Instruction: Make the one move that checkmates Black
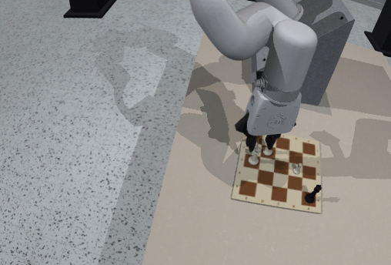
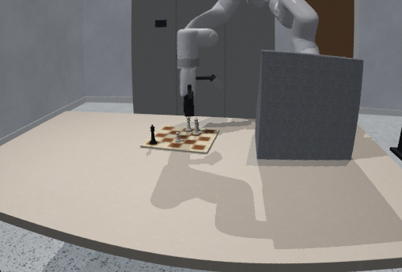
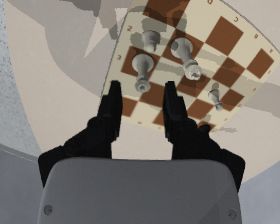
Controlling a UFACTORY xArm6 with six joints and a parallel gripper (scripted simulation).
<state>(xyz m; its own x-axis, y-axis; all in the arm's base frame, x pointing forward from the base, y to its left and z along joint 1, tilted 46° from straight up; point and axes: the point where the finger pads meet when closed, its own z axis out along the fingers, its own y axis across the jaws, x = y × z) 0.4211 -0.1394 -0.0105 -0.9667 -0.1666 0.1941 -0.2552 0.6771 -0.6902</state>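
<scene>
A small chessboard (image 1: 248,189) (image 2: 198,147) (image 3: 224,34) lies on the beige table. A black king (image 1: 312,194) (image 2: 153,134) stands alone on one corner square. Three taller white pieces cluster at the opposite end: one (image 1: 253,158) (image 3: 143,70), another (image 1: 267,149) (image 3: 184,52), and a third (image 3: 151,39) partly hidden in the top and exterior views. A white pawn (image 1: 296,168) (image 2: 177,137) (image 3: 216,94) stands nearer the middle. My gripper (image 1: 261,145) (image 2: 188,109) (image 3: 142,93) hangs just above the white cluster, fingers partly apart with nothing between them.
A tall grey box (image 1: 327,48) (image 2: 309,104) stands on the table (image 1: 192,221) (image 2: 79,175) right behind the board and the arm rises from behind it. The table's edge runs left of the board, with speckled floor beyond.
</scene>
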